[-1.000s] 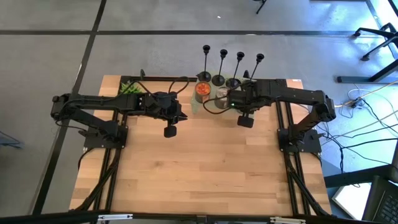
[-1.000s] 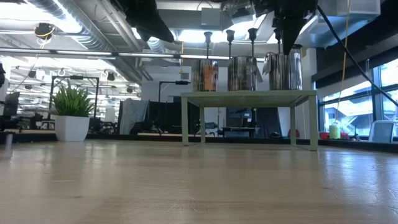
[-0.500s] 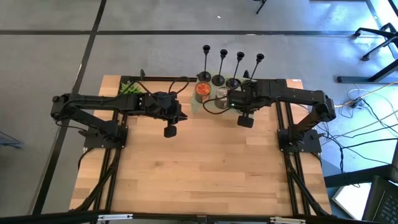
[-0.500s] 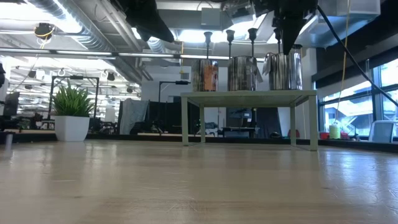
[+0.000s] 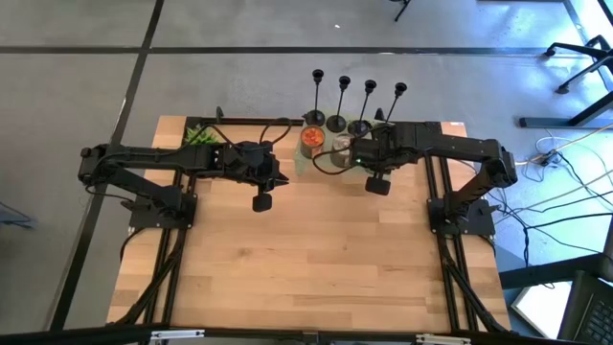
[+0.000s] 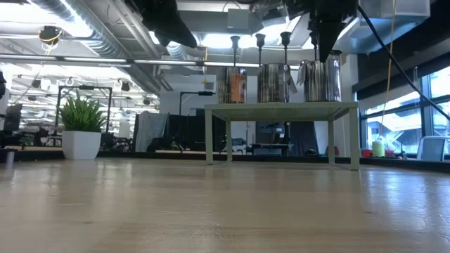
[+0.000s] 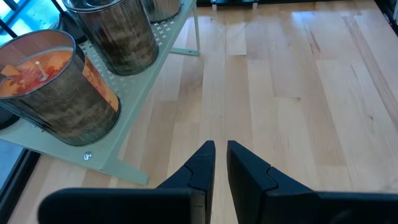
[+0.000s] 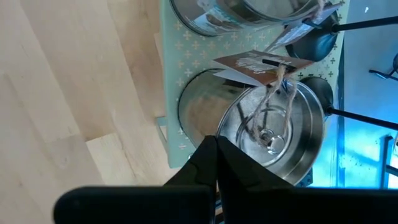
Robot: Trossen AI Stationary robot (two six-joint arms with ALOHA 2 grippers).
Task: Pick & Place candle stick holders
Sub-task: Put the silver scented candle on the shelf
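Risk first: the four candle stick holders stood in a row along the far edge of the bench, directly behind the tins on the small pale-green shelf. They looked tall, thin-stemmed and top-heavy, and sat close together. Any reach from the right gripper had to pass over or between the tins, so a clipped stem could topple a neighbour or send one off the far edge. The tag and string on the silver tin could also snag a finger.

Right gripper hovered over that silver tin, fingers pressed together with nothing between them. It would need to open before any grasp.

Left gripper hung over bare bench just beside the shelf's near corner, fingers almost closed with a thin slit between, holding nothing.

Containers:
- orange candle tin: orange wax with a wick visible, at the shelf's end nearest the left arm.
- dark tin next to it: contents not visible.
- silver tin: no wax seen, only a wire or wick piece on its floor.
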